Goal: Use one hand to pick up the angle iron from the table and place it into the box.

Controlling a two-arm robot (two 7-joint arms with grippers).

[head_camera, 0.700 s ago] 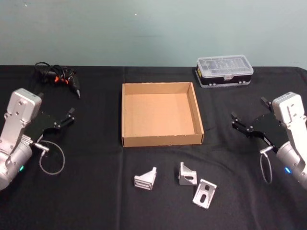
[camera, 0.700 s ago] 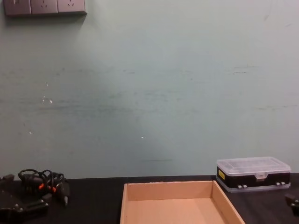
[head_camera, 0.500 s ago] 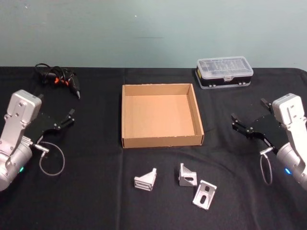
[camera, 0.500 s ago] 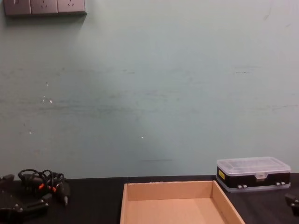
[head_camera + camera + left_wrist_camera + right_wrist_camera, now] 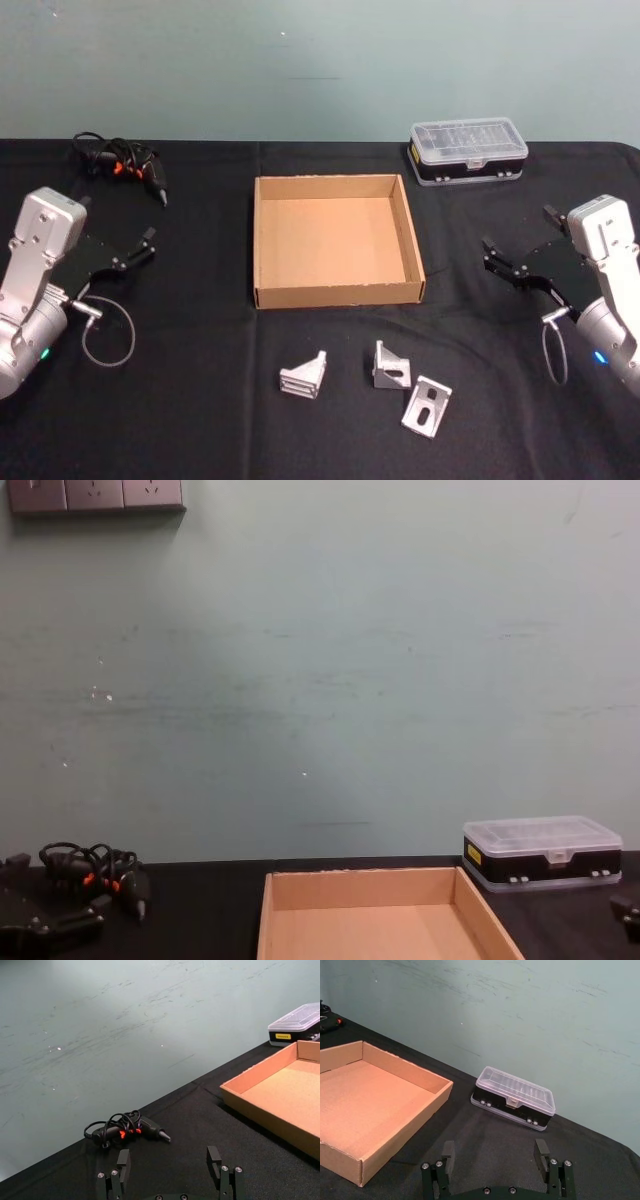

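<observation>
Starting from what lies on the table [image 5: 200, 400], you have nothing of the task done yet. Three pieces wait on the near side of the box [image 5: 338, 294], all apart from it and none lifted: the left angle iron [image 5: 303, 374], the middle angle iron [image 5: 390, 365] near it, and the right angle iron [image 5: 427, 404] just beside the middle one and a little nearer to you. The task names one, so you must choose; the pictures give no reason to prefer any.

Your left gripper [image 5: 169, 1157] sits over the left side of the table, its fingers spread wide with nothing between them. Your right gripper [image 5: 494, 1149] sits over the right side, spread the same way and empty too. Both are well apart from the angle irons, so the whole sequence is left: reach, close on a piece, lift, carry it over the near wall, release.

As for containers, the box stands in the middle of the table with its open top up, and its cardboard floor is bare in the head and right wrist views. The plastic case [image 5: 468, 150] stands at the far right, beyond the box, with its clear lid down; you cannot tell what it holds. A corded tool [image 5: 120, 160] lies at the far left, clear of any path you would likely take.
</observation>
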